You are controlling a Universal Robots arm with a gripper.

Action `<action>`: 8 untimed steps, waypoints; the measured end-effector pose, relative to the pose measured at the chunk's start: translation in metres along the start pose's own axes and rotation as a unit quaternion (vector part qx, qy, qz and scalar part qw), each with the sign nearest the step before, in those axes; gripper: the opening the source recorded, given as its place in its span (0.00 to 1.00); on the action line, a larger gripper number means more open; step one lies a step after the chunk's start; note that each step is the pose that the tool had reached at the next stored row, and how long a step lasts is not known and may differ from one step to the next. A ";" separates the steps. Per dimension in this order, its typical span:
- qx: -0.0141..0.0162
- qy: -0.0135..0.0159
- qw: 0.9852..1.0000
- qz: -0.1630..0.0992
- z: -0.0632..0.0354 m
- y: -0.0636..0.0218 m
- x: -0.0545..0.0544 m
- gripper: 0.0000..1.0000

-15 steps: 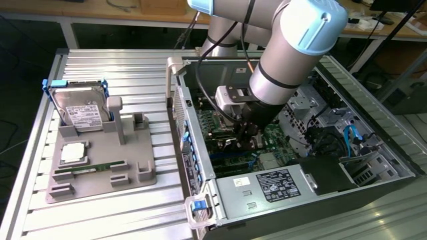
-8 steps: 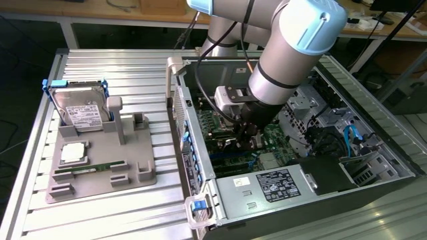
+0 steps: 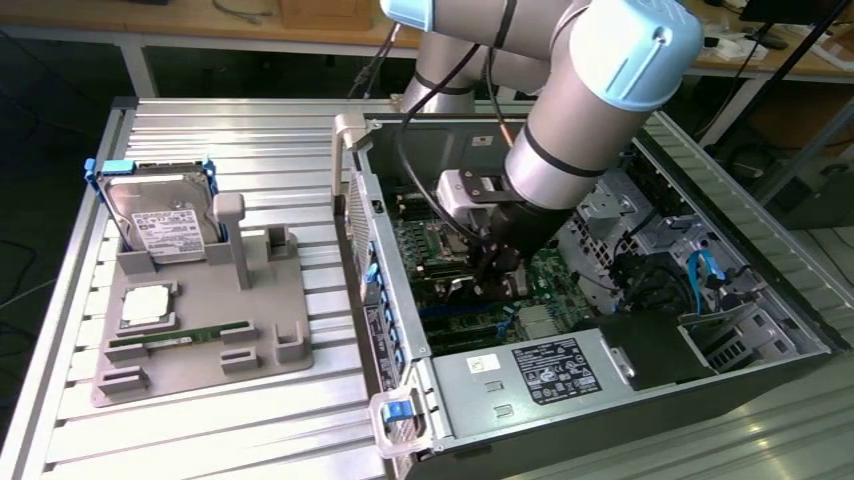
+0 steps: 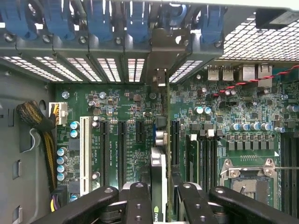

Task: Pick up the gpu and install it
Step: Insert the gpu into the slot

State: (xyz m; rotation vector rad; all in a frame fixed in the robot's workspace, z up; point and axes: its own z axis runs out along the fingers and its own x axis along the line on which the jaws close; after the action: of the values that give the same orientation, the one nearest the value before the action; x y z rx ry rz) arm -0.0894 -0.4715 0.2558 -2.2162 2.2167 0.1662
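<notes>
the gripper (image 4: 162,196) has its two dark fingers (image 4: 139,200) pressed in on the gpu (image 4: 159,161). the card stands edge-on between them inside the open computer case (image 3: 400,330), over the motherboard (image 4: 117,116) and in line with the long black expansion slots (image 4: 122,149). its silvery metal end (image 4: 160,77) points toward the vented slot covers (image 4: 107,67) on the case's rear wall, under the row of blue clips (image 4: 98,18). by the look of it the card is light, thin and stiff, but delicate: small parts on both faces and a contact edge that would not forgive twisting. a pinch across the flat faces near the middle of its upper edge, as here, seems the sound hold, since a push then goes straight down. the smooth faces could let it pivot if it meets the slot at an angle. the card's lower edge and the slot below it are hidden by its own body and the fingers, so i cannot tell whether it is seated, touching or hanging just above. in the exterior view the arm (image 3: 587,110) and gripper (image 3: 497,270) cover the card. the grey tray (image 3: 267,360) with the hard drive (image 3: 160,215) and memory stick (image 3: 180,338) lies well apart, at the exterior view's left.
</notes>
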 end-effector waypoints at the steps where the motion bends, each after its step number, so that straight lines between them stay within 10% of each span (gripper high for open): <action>1: -0.001 0.000 1.000 0.001 0.0000 -0.0012 0.000 0.27; 8: -0.003 0.000 1.000 0.002 -0.0001 -0.0050 0.000 0.27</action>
State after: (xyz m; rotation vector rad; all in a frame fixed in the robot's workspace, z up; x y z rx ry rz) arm -0.0845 -0.4715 0.2555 -2.2157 2.2228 0.1737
